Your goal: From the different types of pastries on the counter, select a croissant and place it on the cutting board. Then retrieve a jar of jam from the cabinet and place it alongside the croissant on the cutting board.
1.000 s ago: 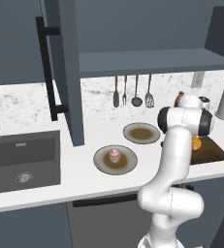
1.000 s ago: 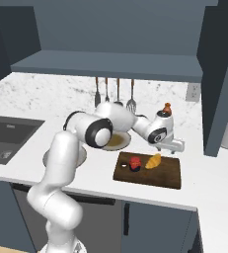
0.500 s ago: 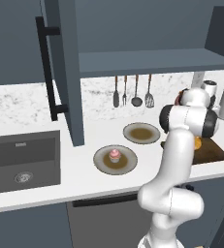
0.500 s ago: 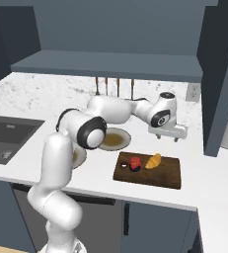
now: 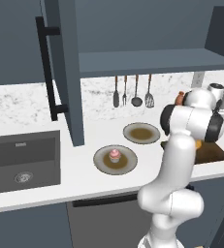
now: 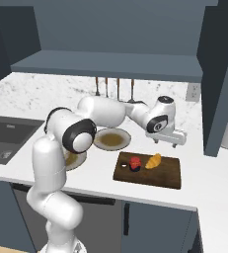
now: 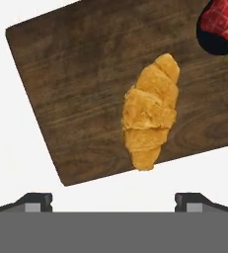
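Left base view: the cupcake (image 5: 115, 154) is sitting on its plate at centre frame; the cutting board (image 5: 214, 152) is lying at the right edge, partly hidden behind the arm.

Right base view: the gripper (image 6: 172, 139) is hovering above the board's far edge, jaws wide and holding nothing. The croissant (image 6: 153, 160) and jar of jam (image 6: 134, 162) are lying side by side on the board.

Hand view: the croissant is showing at centre, the jar at upper right. The task appears unfinished; the next move calls for grasping the croissant.
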